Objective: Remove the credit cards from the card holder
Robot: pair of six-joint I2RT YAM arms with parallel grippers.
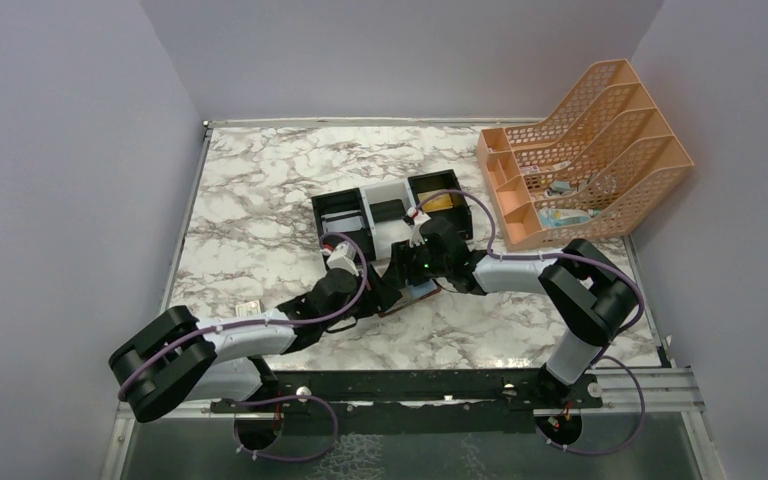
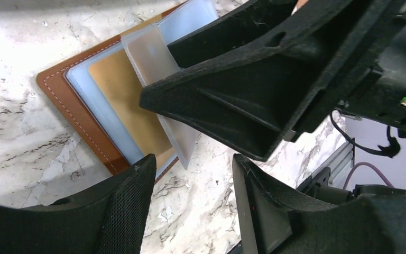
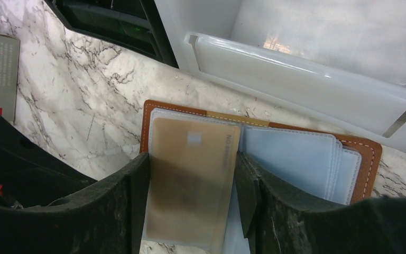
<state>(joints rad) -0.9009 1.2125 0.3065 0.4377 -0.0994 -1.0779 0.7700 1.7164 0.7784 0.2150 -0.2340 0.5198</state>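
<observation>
The brown leather card holder (image 3: 363,159) lies open on the marble just in front of the tray; it also shows in the left wrist view (image 2: 66,100) and the top view (image 1: 422,293). My right gripper (image 3: 192,164) is shut on the long edges of a tan credit card (image 3: 190,180), which sticks out past the holder's near edge (image 2: 156,63). A second gold card (image 2: 124,100) lies in a blue-grey pocket. My left gripper (image 2: 194,161) is open and empty over bare marble, just off the holder's corner. The right gripper's black fingers (image 2: 243,79) hide the holder's other half in the left wrist view.
The black-white-black tray (image 1: 390,190) stands right behind the holder, its white compartment (image 3: 296,69) close to my right fingers. A small grey box (image 1: 250,307) lies just behind my left forearm. An orange file rack (image 1: 580,150) stands at the back right.
</observation>
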